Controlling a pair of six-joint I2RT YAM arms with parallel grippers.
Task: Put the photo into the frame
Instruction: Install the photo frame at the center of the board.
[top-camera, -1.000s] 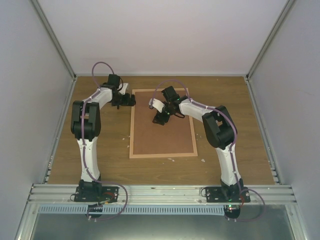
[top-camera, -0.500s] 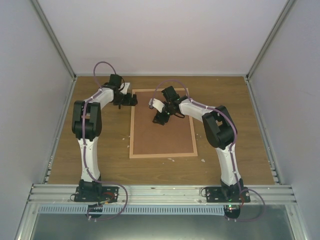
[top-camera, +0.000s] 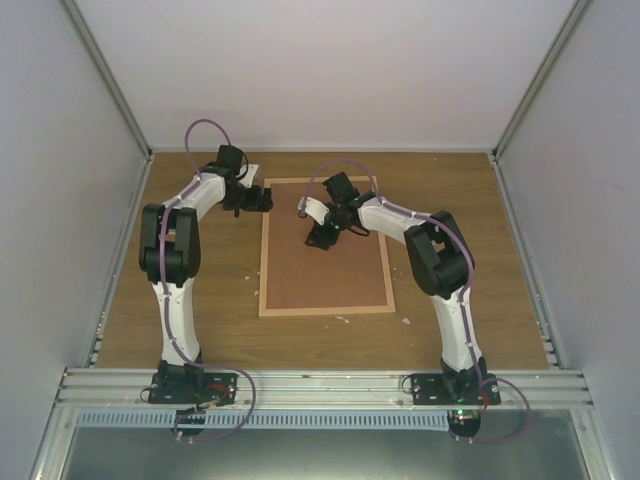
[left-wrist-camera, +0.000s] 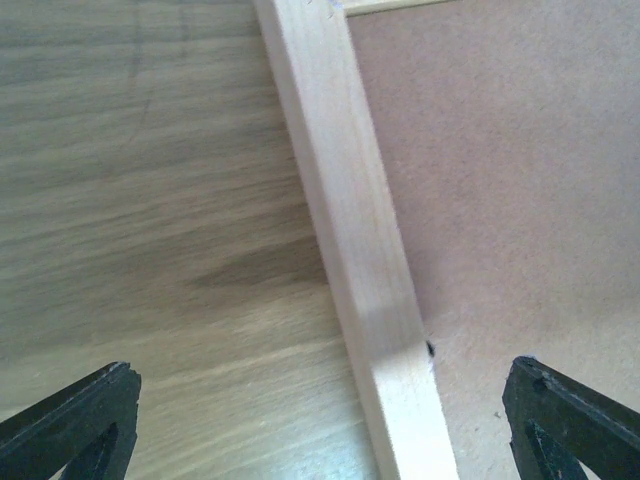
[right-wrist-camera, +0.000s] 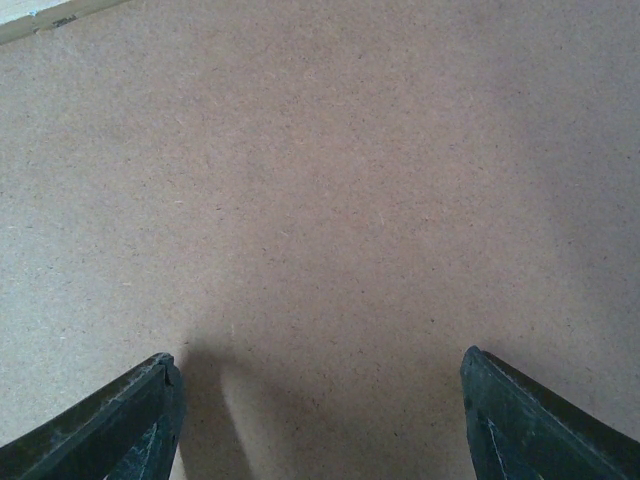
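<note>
Left hand (left-wrist-camera: 320, 425): spread wide, nothing held. One finger (left-wrist-camera: 75, 425) is over the bare surface (top-camera: 460, 210) and the other is over the backing board (top-camera: 325, 275). The left rail of the frame (left-wrist-camera: 350, 230) passes between them.
Left hand, position: at the far left corner of the frame. Whether the fingers touch the rail cannot be told.
Right hand (right-wrist-camera: 318, 410): spread wide, nothing held. Both fingers (right-wrist-camera: 110, 425) are above the backing board, and their shadow falls on the board.
Right hand, position: over the far half of the board, inside the rails and well apart from the left hand.
Frame: lies flat on the surface between the two arms, long sides running from near to far. The rails are light wood.
Backing board: plain brown, fills the area inside the rails.
Scraps (top-camera: 406, 320): small and white, on the surface just beside the near rail of the frame.
Surface: wood grain, bare around the frame.
</note>
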